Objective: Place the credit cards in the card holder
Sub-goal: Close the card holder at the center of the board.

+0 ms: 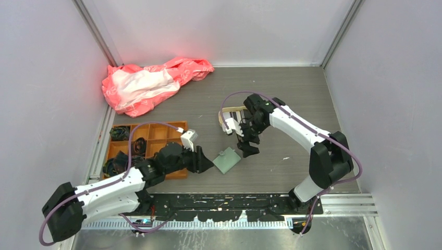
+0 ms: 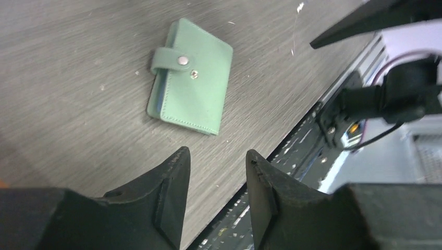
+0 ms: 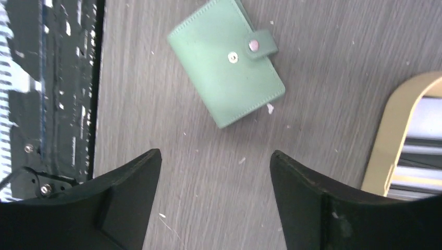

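near front edge of table [image 2: 78,57], card holder [image 2: 190,78] closed, unobstructed.

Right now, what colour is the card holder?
Plain sage green. The card holder shows best in the left wrist view.

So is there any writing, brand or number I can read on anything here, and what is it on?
None can be read.
The green card holder shows only a plain stitched cover and two snap studs.
The pink bag has white patches, too blurred to tell if they are print.
The beige tray shows no lettering.
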You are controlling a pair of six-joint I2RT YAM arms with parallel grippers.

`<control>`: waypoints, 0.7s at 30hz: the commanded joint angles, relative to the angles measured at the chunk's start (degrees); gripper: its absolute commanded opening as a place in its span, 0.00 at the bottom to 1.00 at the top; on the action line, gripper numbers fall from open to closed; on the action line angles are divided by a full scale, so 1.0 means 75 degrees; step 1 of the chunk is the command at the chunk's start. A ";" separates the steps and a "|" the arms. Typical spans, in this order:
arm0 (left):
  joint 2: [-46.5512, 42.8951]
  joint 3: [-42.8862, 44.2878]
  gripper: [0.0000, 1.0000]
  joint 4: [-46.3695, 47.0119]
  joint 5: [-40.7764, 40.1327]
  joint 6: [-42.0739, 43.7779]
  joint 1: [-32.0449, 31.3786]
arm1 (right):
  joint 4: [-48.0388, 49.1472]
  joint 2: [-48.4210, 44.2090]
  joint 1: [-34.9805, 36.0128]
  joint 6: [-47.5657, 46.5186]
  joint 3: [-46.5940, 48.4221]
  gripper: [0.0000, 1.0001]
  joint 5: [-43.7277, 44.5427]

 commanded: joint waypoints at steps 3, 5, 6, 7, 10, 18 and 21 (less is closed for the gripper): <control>0.0301 -0.0043 0.46 0.2826 -0.0440 0.3102 -0.0350 | 0.1709 -0.0132 0.0004 0.2437 -0.0455 0.71 -0.0987; 0.0655 0.0303 0.47 0.2682 -0.0465 0.3166 -0.0351 | 0.2349 -0.0207 0.0013 0.3223 -0.0787 0.66 -0.1010; 0.0917 0.0564 0.47 0.2399 -0.0468 0.3144 -0.0350 | 0.2495 -0.0185 0.0006 0.3502 -0.0863 0.62 -0.1029; 0.1198 0.0908 0.48 0.1971 -0.0480 0.3091 -0.0353 | 0.2539 -0.0165 -0.0016 0.3727 -0.0909 0.59 -0.1049; 0.1991 0.1975 0.55 0.0552 -0.0425 0.3040 -0.0370 | 0.2354 -0.0065 -0.0334 0.3965 -0.0982 0.52 -0.1173; 0.3037 0.2981 0.48 -0.0527 -0.1057 0.3507 -0.0648 | 0.2365 0.0497 -0.1006 0.4995 -0.0933 0.18 -0.1735; 0.3646 0.3632 0.47 -0.1199 -0.1256 0.3621 -0.0785 | 0.2072 0.0973 -0.1012 0.5242 -0.0626 0.13 -0.1677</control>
